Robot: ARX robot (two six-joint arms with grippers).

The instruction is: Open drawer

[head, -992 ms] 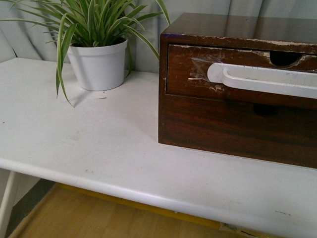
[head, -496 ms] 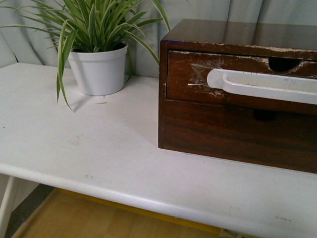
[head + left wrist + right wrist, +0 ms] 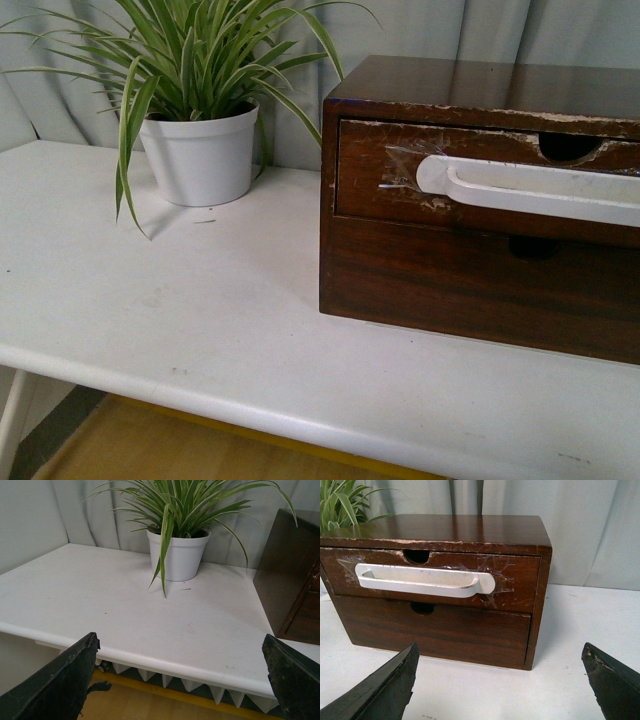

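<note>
The drawer (image 3: 400, 200) is the upper, dark brown front of a small wooden chest (image 3: 480, 90) on the white table. It carries a long white loop handle (image 3: 540, 188) taped on, a chipped pale top edge and a half-round notch (image 3: 568, 148). It looks shut. In the right wrist view the drawer (image 3: 520, 585) and its handle (image 3: 422, 580) face me. My right gripper (image 3: 500, 680) is open and empty, in front of the chest and apart from it. My left gripper (image 3: 180, 672) is open and empty at the table's front edge. Neither arm shows in the front view.
A plain lower drawer front (image 3: 480, 280) sits under the upper one. A white pot (image 3: 198, 155) with a striped green plant (image 3: 200, 50) stands at the back left of the white table (image 3: 150, 320). Grey curtains hang behind. Wooden floor shows below the table edge.
The front view has shifted: the chest, the pot and the table all sit lower in the picture than a second ago. The drawer has not moved in the chest.
</note>
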